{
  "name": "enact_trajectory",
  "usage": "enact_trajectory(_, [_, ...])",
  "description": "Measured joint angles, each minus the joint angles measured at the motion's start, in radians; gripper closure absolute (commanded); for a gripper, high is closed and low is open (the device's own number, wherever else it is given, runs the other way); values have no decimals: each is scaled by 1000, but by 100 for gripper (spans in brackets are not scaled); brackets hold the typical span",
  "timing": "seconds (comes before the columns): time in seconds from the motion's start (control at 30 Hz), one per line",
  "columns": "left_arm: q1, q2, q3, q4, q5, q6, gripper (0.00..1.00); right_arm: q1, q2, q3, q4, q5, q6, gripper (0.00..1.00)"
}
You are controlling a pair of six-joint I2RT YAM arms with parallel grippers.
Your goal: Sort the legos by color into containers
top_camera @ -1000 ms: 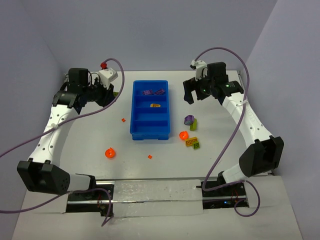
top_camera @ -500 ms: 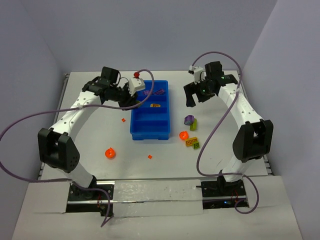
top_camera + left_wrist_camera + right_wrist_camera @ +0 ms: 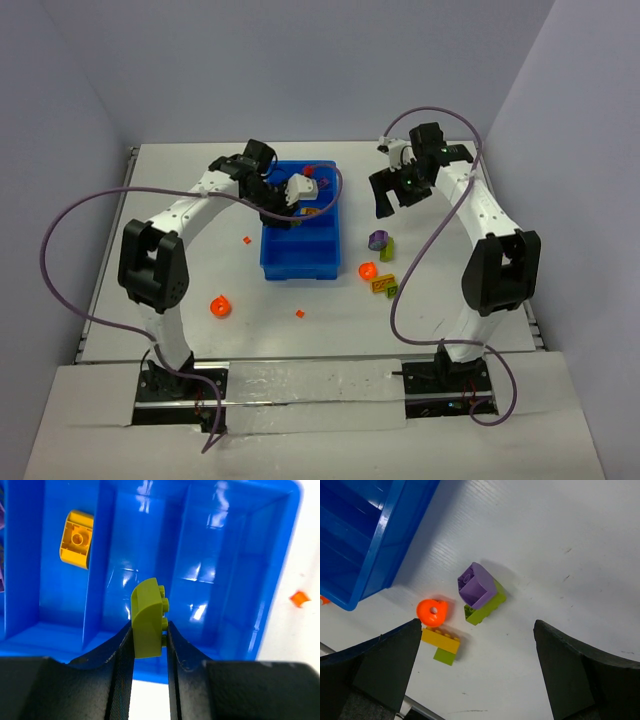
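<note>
— Lime lego (image 3: 148, 617), pinched in our left hand (image 3: 150, 632), hangs over a bare tray bay (image 3: 140, 555). Why there?
— Yellow lego (image 3: 76, 539) has the neighbouring one. Our right hand (image 3: 477, 640) gapes empty above loose legos (image 3: 479, 592) on the desk (image 3: 570, 530).

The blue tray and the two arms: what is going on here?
The left gripper holds a lime green lego over the blue tray and has not yet released it. One compartment already has a yellow piece. The right gripper hangs open above loose pieces beside the tray, among them a purple lego and a round orange one.
</note>
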State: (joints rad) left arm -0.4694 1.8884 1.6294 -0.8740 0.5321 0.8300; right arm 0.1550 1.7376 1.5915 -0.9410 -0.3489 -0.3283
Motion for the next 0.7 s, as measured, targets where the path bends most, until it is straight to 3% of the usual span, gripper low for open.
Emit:
enact_trajectory(0.23, [-1,92,68,-28,-35,60,94,-2,37,29,-23,0,-2,0])
enact_trajectory(0.7, [-10,150,112,-80,-76,205,57,-5,104,105,-93,-6,-25,4])
